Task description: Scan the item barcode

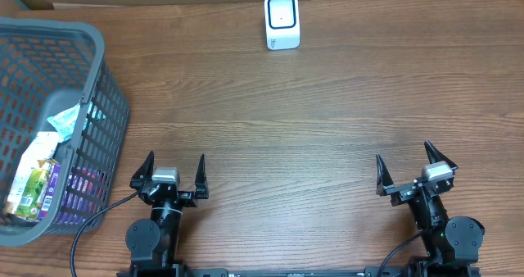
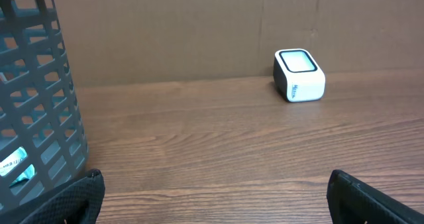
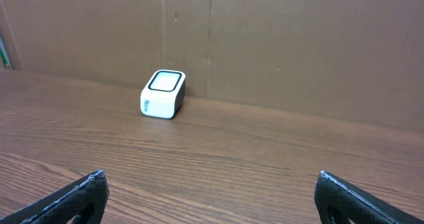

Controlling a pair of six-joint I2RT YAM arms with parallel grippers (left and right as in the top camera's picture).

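Off to the left of my left gripper (image 1: pixel 175 169), inside the grey basket (image 1: pixel 115 105), the snack packets (image 1: pixel 33 179) are lying, so that arm is sitting nearer than my right gripper (image 1: pixel 404 158). Both are hanging wide open, facing the white scanner (image 1: pixel 282 21).

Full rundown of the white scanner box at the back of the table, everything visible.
The scanner is a small white box with rounded corners, plastic by its look. Its top face holds a dark-framed pale window, tilted toward the near side; one side bears print too small to read, another looks dark. It stands upright on the wooden table, at the far edge, just before the cardboard backdrop. Nothing else appears to touch it.
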